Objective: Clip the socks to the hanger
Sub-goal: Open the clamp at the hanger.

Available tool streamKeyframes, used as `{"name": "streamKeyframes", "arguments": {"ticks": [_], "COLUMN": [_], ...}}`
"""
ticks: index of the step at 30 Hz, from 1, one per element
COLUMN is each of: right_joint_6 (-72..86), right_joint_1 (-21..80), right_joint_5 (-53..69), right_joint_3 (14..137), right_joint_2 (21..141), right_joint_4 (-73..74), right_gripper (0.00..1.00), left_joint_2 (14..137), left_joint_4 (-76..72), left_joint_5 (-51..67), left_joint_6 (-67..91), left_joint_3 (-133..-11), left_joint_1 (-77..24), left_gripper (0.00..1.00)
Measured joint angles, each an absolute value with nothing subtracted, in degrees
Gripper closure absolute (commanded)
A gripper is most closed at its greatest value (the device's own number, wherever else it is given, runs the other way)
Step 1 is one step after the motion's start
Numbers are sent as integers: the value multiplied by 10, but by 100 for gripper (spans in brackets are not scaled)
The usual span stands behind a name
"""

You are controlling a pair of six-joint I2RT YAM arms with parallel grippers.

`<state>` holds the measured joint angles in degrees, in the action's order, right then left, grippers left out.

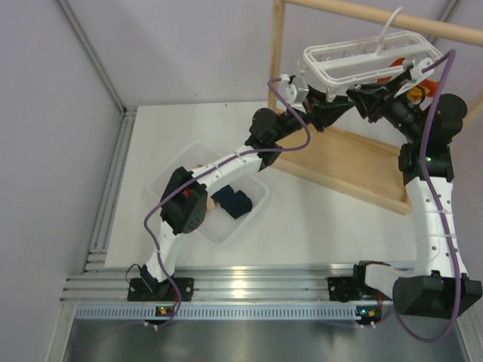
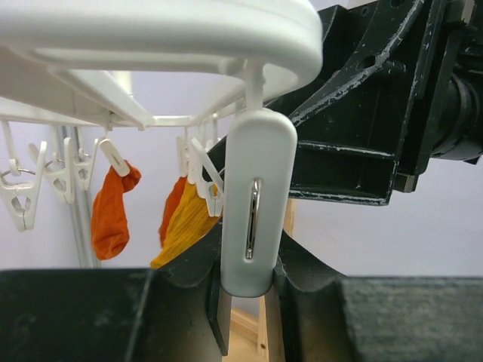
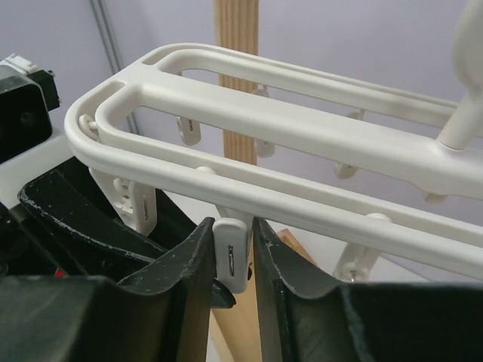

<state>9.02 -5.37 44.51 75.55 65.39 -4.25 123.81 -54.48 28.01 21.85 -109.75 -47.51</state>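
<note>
Navy sock (image 1: 232,202) lies in a clear plastic bin (image 1: 249,219) on the table, well apart from both pairs of fingers and back beside the left arm's elbow; the red sock cannot be made out under that arm. Neither sock is near a fingertip.

Left of the left gripper's fingers, in the left wrist view, an orange sock (image 2: 109,215) and a yellow sock (image 2: 187,226) hang from small clips under the white hanger (image 2: 173,30), apart from each other and from the fingers. The left gripper (image 2: 247,292) is raised to the hanger's rounded end. Its two black fingers (image 2: 90,313) are clenched on the lower end of the corner clip (image 2: 256,204), which dangles upright from the frame straight down into the gap between them.

Just past those fingers, on their right, stands the black body of the right gripper (image 3: 232,228). In its own wrist view its fingers (image 3: 290,298) are closing on the side clip (image 3: 231,262), one pad at each flank. This clip hangs from the near rail of the frame directly above the fingertips. The corner clip shows just left of them, and the wooden rack (image 3: 238,45) rises beyond them, behind the frame
</note>
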Motion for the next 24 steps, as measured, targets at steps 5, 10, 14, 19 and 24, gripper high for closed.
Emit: {"name": "streamKeyframes", "arguments": {"ticks": [5,10,14,19,24], "right_joint_6": [109,158,190,213,227], "right_joint_1": [-54,-54,-57,-59,-63], "right_joint_5": [427,441,463,484,505], "right_joint_3": [764,766,766,767,767], "right_joint_2": [661,672,674,674,674], "right_joint_4": [-33,-38,-48,-54,-71], "right_gripper": [87,96,99,98,100], "left_joint_2": [1236,1225,1224,1224,1224], "left_joint_4": [-544,-544,-543,-542,-547], "left_joint_5": [260,240,226,221,239], "left_joint_6": [197,203,235,304,365], "left_joint_3": [-1075,-1044,-1043,-1043,-1043], "left_joint_1": [-475,-474,-472,-467,-461], "left_gripper": [91,62,47,49,52]}}
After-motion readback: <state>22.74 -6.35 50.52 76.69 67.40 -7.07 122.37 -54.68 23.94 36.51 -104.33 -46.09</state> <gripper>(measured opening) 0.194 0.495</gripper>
